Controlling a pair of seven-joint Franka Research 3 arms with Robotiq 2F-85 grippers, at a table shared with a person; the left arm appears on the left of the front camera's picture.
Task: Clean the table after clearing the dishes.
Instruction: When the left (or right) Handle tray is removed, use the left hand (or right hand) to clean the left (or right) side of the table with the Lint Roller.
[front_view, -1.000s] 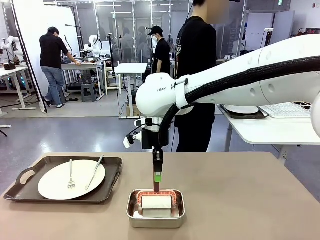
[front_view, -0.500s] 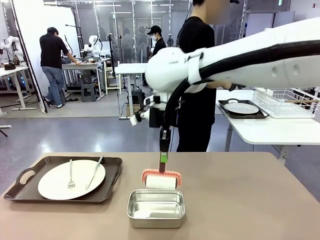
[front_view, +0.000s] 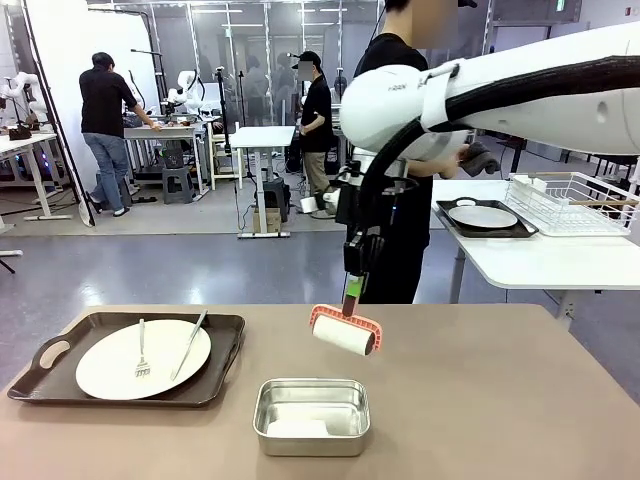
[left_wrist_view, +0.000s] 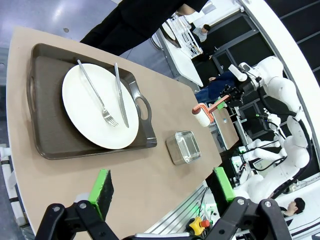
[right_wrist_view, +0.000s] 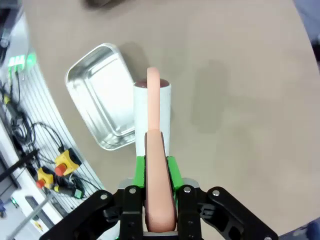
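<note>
Behind the tan table (front_view: 480, 400), lab benches crowd the room, and a white arm partly hides a standing person. On that arm the right gripper (right_wrist_view: 155, 170) is clamped on a white roller (front_view: 343, 336)'s pink handle, whose end sticks out past the pads toward the palm. The roller hangs tilted over the table, beyond the steel pan (front_view: 311, 415). Nearer, the left gripper (left_wrist_view: 162, 186) gapes wide, empty. One plate (front_view: 110, 375) with fork (front_view: 141, 352) and knife (front_view: 189, 345) sits on its dark tray (front_view: 228, 345) at the table's left.

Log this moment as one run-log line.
right jaws: shut on pink-handled white lint roller | roller: in air over tan table, beyond steel pan | left jaws: open, empty
</note>
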